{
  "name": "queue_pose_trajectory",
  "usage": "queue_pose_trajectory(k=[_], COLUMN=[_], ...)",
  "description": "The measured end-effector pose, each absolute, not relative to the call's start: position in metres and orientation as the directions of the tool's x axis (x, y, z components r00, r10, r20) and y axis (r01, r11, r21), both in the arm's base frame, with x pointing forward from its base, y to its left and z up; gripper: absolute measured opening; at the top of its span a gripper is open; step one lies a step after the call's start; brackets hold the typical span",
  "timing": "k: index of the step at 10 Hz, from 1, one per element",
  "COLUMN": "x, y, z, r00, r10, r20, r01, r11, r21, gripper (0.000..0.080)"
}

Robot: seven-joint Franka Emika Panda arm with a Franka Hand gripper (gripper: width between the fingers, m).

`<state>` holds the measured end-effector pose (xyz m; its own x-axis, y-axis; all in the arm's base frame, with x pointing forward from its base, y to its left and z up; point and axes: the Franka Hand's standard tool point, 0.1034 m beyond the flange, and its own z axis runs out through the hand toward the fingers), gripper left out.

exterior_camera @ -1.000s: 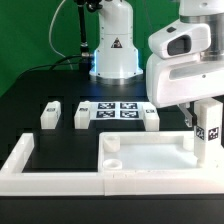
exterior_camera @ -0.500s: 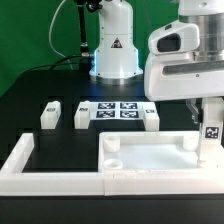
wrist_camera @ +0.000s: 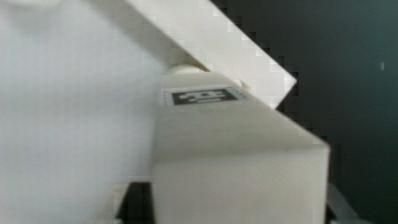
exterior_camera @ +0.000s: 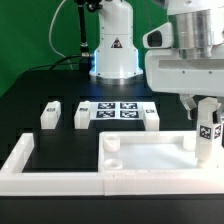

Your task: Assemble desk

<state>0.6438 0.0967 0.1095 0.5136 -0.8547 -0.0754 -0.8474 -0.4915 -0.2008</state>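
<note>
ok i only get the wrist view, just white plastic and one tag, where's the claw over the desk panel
observer: the claw grips a tagged leg standing upright at the desk panel's near corner, on the exterior view's right
operator: loose legs on the table?
observer: three loose legs, two on the exterior view's left of the marker board, one at its right end
operator: other sockets?
observer: the two corner sockets on the exterior view's left look empty

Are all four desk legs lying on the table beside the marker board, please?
No, only three legs lie there; the fourth leg stands upright at the panel's corner under the tool.
</note>
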Motion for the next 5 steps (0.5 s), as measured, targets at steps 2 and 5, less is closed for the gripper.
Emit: queue_pose_trajectory(k=[2,5], x=[0.6420,0.6399], y=[0.0921,0.0997], z=[0.1086,0.1105], r00=[0.366,0.587], r10=[-0.921,-0.804], r20=[-0.134,-0.091], r01=[-0.919,-0.801], r11=[-0.335,-0.562], r21=[-0.208,-0.206], gripper=[0.0301,0.0561])
